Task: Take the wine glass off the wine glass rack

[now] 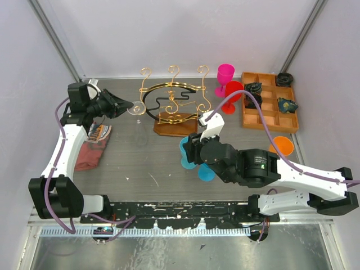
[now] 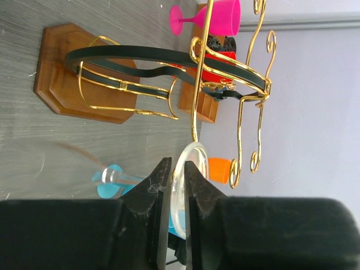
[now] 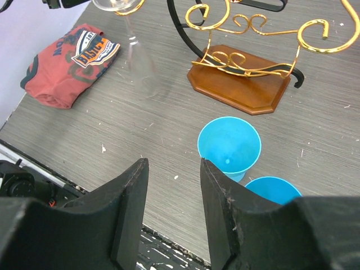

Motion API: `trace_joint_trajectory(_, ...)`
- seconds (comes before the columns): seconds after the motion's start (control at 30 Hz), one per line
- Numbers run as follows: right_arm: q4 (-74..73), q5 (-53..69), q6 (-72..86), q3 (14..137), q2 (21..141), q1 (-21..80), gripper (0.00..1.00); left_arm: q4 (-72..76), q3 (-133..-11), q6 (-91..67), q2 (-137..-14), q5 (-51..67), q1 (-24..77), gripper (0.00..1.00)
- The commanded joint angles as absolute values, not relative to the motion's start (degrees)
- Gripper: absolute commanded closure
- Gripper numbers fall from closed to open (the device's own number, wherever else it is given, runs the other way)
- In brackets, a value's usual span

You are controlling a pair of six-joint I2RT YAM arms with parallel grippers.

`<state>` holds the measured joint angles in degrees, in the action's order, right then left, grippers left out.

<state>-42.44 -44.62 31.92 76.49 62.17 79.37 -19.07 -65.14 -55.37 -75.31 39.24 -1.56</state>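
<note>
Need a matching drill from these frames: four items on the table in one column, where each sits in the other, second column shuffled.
Items:
1. clear wine glass
2. crumpled red cloth
3. two blue plastic cups
4. orange compartment tray

Places:
A. far right side
B. just on the near side of the gold wire rack
C. foot pinched between the left gripper fingers
D. lying on the left side

Pairs: 1-C, 2-D, 3-B, 4-A

Gold wire rack with curled scrolls [image 1: 175,125]: black centre band, brown wooden base. Stemmed wine glass [image 1: 135,108]: clear, colourless. Worktop [image 1: 140,163]: grey, streaked grain. Crumpled cloth [image 1: 93,147], left: red, multicoloured printed badge. Plastic cups [image 3: 229,145]: cyan. Goblet [image 1: 225,76]: magenta. Compartment tray [image 1: 269,115], upper right: orange.
</note>
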Motion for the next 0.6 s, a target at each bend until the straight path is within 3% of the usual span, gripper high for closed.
trace_joint_trajectory(0.0, -41.77, -47.53, 33.82, 75.74, 59.26, 79.12, 0.53, -17.14, -64.29, -55.39, -74.6, 41.89, -1.52, 0.8)
trace_joint_trajectory(0.23, -42.05, -48.07, 34.09, 75.57, 58.43, 79.08, 0.53, -16.73, -64.21, -55.4, -74.59, 42.75, -1.54, 0.99)
trace_joint_trajectory(0.57, -42.76, -48.14, 34.24, 75.48, 58.62, 79.0, 0.53, -14.66, -62.98, -56.33, -73.61, 44.28, -1.57, 1.0)
